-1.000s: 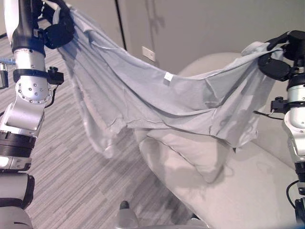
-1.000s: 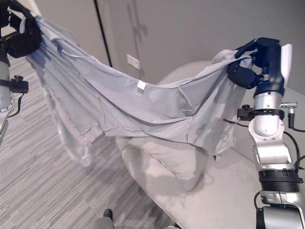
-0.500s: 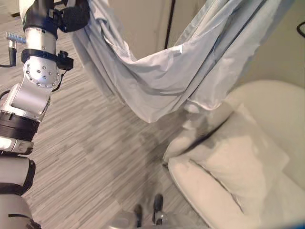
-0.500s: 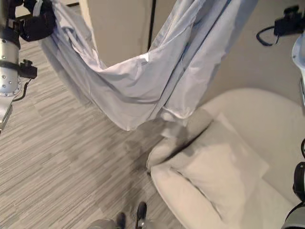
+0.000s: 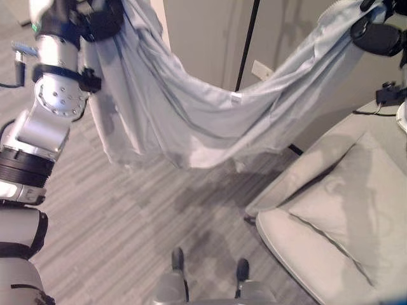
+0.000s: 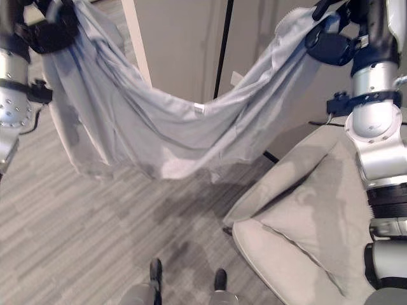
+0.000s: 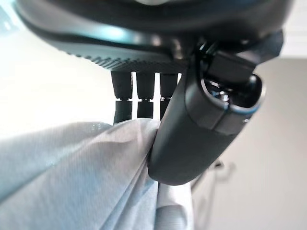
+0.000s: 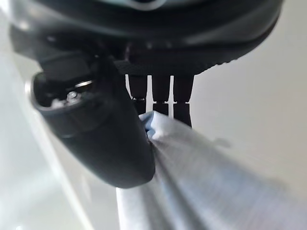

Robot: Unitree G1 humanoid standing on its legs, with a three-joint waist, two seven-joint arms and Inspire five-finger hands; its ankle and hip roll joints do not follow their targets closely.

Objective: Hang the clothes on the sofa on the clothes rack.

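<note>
In the left eye view, the left hand [image 5: 95, 19] is high at the left and pinches one end of the pale grey garment [image 5: 191, 121]; the right hand [image 5: 376, 35] is high at the right with the other end. The cloth hangs between them as a sagging band, its long axis running from hand to hand — clear of the sofa [image 5: 331, 216], above the floor [image 5: 127, 216].

In the right eye view, a thin dark pole [image 6: 222, 57] stands behind the middle of the garment; whether it belongs to the rack, I cannot tell.

In the left wrist view, thumb and fingers [image 7: 139, 96] are closed on the fabric.

In the right wrist view, the fingers [image 8: 163, 96] clamp the fabric the same way. The right hand looks nearer the pole — but the coming move probably needs both arms together.
</note>
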